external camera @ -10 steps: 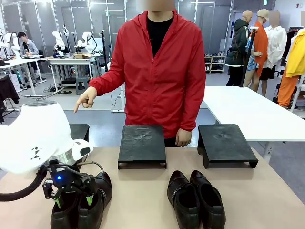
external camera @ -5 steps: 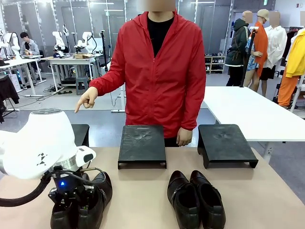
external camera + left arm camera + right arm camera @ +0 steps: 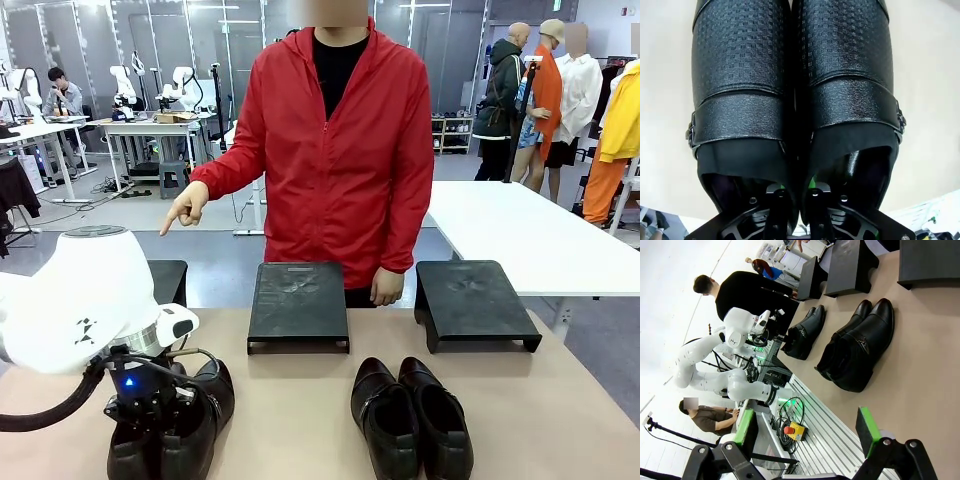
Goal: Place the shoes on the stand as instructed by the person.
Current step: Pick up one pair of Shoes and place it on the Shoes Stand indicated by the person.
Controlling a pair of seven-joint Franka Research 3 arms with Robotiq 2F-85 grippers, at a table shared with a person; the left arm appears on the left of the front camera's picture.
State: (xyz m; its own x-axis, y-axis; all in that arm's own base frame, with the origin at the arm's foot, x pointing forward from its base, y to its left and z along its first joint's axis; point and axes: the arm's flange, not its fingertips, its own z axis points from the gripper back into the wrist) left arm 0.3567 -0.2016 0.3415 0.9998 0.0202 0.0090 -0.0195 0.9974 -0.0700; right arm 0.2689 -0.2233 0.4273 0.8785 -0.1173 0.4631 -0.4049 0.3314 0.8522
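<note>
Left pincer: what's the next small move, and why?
Probably lift straight up a little. The left pincer looks shut on the adjoining inner walls of the left pair of shoes, which rests on the table. The person's hand points down at the leftmost stand, so clear the table before carrying the pair there.

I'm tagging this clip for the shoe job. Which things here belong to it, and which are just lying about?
Job:
- left pair of shoes, pinched by the left hand
- right pair of shoes
- left stand, middle stand, right stand
- person's pointing hand

Lying about:
- white table behind
- yellow box with red button
- right hand, open, idle
</note>
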